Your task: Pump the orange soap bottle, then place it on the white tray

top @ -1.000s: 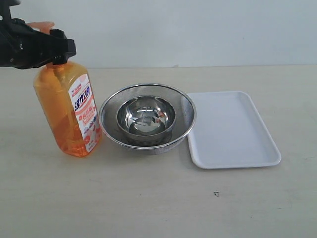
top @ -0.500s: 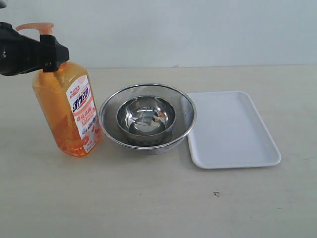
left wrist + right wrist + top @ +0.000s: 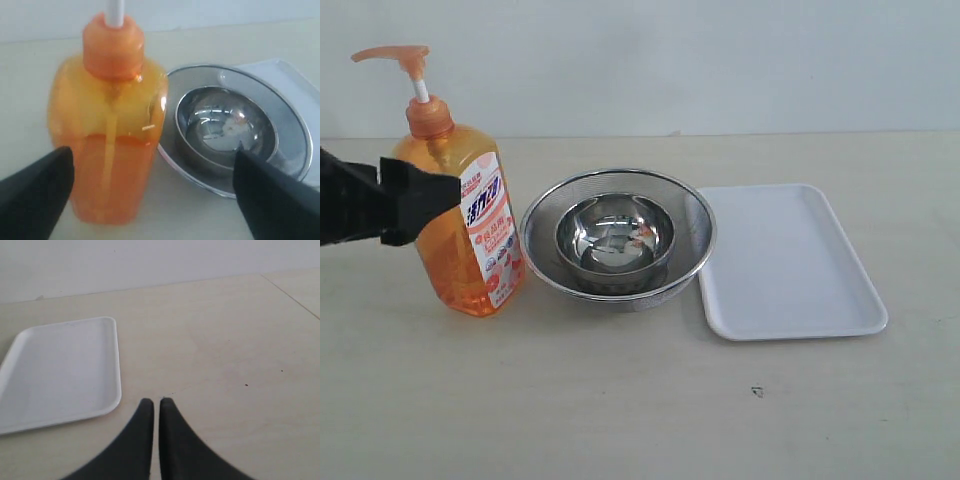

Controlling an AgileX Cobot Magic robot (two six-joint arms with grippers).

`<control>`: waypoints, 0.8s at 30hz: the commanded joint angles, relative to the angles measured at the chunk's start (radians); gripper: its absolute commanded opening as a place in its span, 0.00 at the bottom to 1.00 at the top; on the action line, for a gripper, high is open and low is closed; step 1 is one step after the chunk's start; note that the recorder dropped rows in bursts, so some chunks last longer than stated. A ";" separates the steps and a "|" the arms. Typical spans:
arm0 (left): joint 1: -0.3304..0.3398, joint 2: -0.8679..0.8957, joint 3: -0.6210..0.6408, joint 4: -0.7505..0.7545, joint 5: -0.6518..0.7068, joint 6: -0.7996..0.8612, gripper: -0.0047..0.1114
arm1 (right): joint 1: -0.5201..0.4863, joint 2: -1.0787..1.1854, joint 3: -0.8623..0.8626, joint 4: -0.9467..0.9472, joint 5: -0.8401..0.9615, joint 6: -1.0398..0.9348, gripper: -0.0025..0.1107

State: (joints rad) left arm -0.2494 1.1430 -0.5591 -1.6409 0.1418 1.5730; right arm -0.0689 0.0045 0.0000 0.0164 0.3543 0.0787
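**Item:** orange soap bottle (image 3: 465, 235). Upright on the table (image 3: 620, 420), just beside the nested steel bowls (image 3: 617, 235), on the side away from the white tray (image 3: 790, 265). Pump head raised on its white stem. Not yet on the tray.

**Left gripper** (image 3: 152, 152): spread wide, drawn back in front of the bottle, fingers not yet around the body. Pinching nothing, so far as visible.

**Right gripper** (image 3: 156, 402): pressed together, empty, over bare table near the tray.

**Hazards, as judged:**
- Uneven closing, with the bottle nearer one finger: likely shove toward the bowl rim, or a tip.
- Slick, rounded, liquid-heavy body: prone to slipping or swinging in a light pinch.
- Route to the tray across the bowls: risk of clipping the rim if carried low.
- Tall, narrow shape: liable to topple if set down on the tray's raised edge.
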 commanded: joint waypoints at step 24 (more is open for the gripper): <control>-0.004 0.179 0.026 0.000 0.005 0.131 0.99 | -0.004 -0.005 0.000 -0.001 -0.002 -0.009 0.03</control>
State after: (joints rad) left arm -0.2494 1.2987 -0.5211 -1.6409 0.1440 1.6864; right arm -0.0689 0.0045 0.0000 0.0164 0.3560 0.0787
